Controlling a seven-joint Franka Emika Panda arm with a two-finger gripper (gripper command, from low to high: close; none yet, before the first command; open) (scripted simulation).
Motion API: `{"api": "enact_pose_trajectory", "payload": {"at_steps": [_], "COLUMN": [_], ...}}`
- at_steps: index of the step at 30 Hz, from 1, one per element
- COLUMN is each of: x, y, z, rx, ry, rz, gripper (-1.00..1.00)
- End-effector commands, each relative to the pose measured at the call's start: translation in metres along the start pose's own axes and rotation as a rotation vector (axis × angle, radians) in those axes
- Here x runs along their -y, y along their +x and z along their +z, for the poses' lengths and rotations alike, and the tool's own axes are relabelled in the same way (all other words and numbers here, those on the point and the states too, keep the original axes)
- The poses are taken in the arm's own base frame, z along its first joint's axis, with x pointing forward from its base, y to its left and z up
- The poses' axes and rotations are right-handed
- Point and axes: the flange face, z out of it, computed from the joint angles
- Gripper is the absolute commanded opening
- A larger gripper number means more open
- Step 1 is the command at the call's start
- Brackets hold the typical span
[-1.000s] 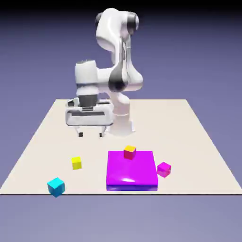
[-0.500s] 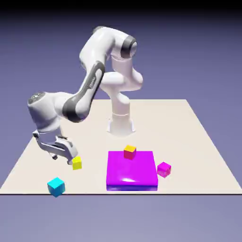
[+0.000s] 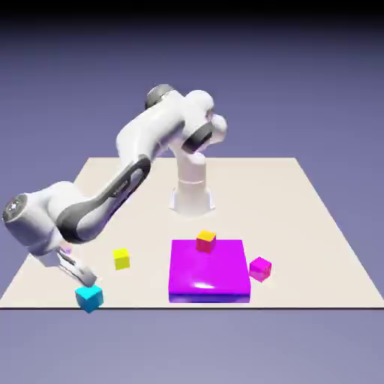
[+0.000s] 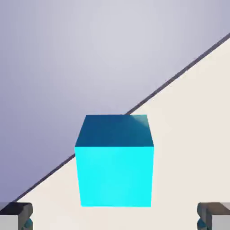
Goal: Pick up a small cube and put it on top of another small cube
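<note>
In the exterior view, a white robot arm (image 3: 146,142) reaches from its base near the far edge of a pale, cream-coloured desk (image 3: 277,202) down toward the exterior view's left. Its end effector (image 3: 84,282) hangs low there, tilted, near a small cyan cube (image 3: 89,298) that sits at the near edge of the desk. The fingers are partly hidden by the hand and small in this view, so whether one touches the cube is hard to tell from here. A small yellow cube (image 3: 121,259) lies farther back on the desk, a little toward the exterior view's right of the cyan one. Near the middle of the near side is a wide, flat magenta block (image 3: 208,270), and at its far edge a small cube with an orange top and red side (image 3: 206,241). Just beside the block, on the exterior view's right, is a small magenta cube (image 3: 260,269). In the hand view, the cyan cube is large, just below the centre, with one bright face and one dark teal face. Two grey fingertips (image 4: 19,216) show at the bottom corners, spread wide, with nothing held between them. The desk's dark edge runs diagonally behind the cube, with blue-violet backdrop beyond.
</note>
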Motion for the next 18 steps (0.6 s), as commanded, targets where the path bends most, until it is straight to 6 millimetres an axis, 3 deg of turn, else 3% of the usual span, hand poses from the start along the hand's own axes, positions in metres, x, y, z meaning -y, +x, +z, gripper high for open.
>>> {"api": "enact_pose_trajectory", "payload": {"at_steps": [1,2,5,6,7,10,14,18], "x": [0.001,0.001,0.007,0.007,0.007,0.001,-0.014,-0.022], "y": [0.0,0.0,0.007,0.007,0.007,0.0,-0.021,-0.057], "z": [0.001,0.001,0.069,0.069,0.069,0.002,0.014,0.025], "rx": [0.001,0.001,0.002,0.002,0.002,0.005,0.094,0.162], "ry": [-0.007,-0.007,-0.006,-0.006,-0.006,-0.005,0.011,0.007], "rz": [-0.001,-0.001,-0.001,-0.001,-0.001,0.001,0.024,0.017], "gripper": [0.0,0.0,0.0,-1.0,-1.0,-1.0,-1.0,-1.0]}}
